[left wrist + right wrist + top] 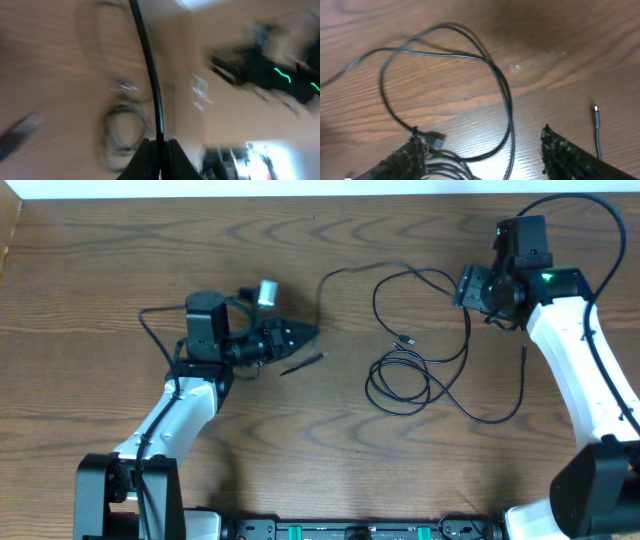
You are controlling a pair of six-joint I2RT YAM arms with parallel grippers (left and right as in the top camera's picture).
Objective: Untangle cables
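Thin black cables (420, 330) lie in loops on the wooden table, with a tighter coil (398, 383) below them. My left gripper (308, 335) is shut on one black cable (150, 65), which runs from its tips up and right toward the loops. The left wrist view is blurred, but the cord sits pinched between the fingers (159, 146). My right gripper (466, 288) is open above the right side of the loops. In the right wrist view a cable loop (495, 80) and a small plug (436, 136) lie between its spread fingers (487, 150). No white cord is clearly visible.
A loose black plug end (306, 363) lies just below the left gripper. A small silver-white piece (268, 292) sits behind the left wrist. Another plug end (524, 352) (594, 114) lies near the right arm. The table's back edge (320, 198) is at the top.
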